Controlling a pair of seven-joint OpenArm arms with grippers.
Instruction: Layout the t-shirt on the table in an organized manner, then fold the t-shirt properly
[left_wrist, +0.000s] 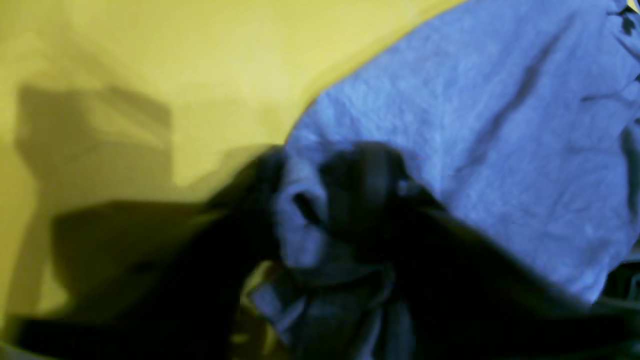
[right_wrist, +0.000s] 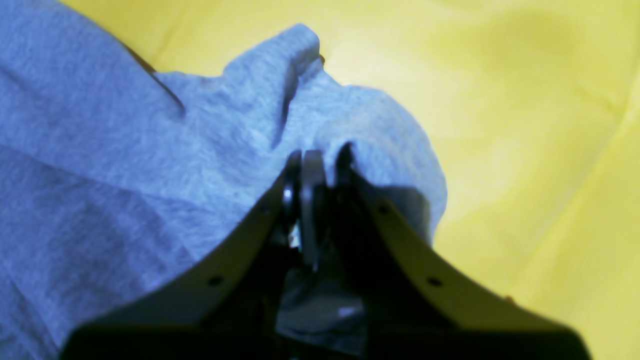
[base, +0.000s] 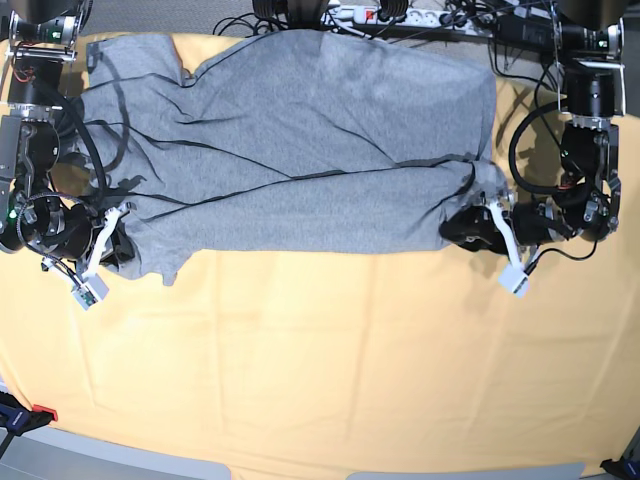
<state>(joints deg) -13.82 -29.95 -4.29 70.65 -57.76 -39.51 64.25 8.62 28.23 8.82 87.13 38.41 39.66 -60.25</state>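
Observation:
The heather-grey t-shirt (base: 300, 140) lies spread sideways across the far half of the table (base: 320, 360), with a long fold running through its middle. At the shirt's near right corner, my left gripper (base: 472, 228) is closing its dark fingers around a bunched fold of the t-shirt (left_wrist: 475, 125); in the blurred left wrist view the left gripper (left_wrist: 300, 205) has grey cloth between its fingers. On the near left corner, my right gripper (base: 112, 243) pinches the hem. In its wrist view the right gripper (right_wrist: 320, 155) is shut on a raised ridge of the t-shirt (right_wrist: 150, 150).
A power strip and tangled cables (base: 380, 14) run along the far edge behind the shirt. Both arm bases (base: 590, 90) stand at the far corners. A small red-and-black object (base: 30, 412) sits at the table's near left corner.

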